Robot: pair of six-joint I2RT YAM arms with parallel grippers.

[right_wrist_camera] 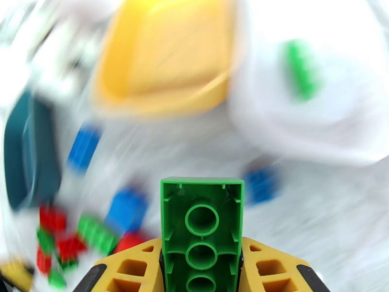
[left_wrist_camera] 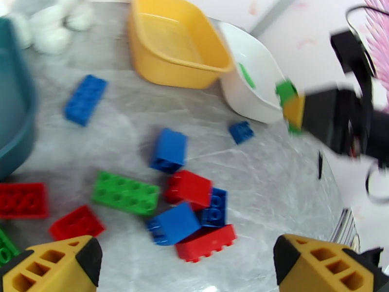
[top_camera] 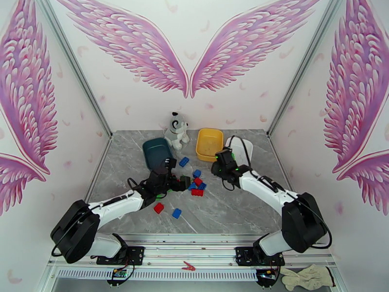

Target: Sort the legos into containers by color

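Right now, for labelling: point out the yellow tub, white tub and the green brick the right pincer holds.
yellow tub [left_wrist_camera: 167,76], left wrist view, outer wall
white tub [left_wrist_camera: 245,103], left wrist view, outer wall
green brick [right_wrist_camera: 202,229], right wrist view, underside

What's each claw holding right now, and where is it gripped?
The right claw pinches a green lego by its two long sides, hollow underside facing the wrist camera. The left claw is open, holding nothing.

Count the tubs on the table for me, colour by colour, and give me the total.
Dark teal tub: 1
Yellow tub: 1
White tub: 1
Total: 3
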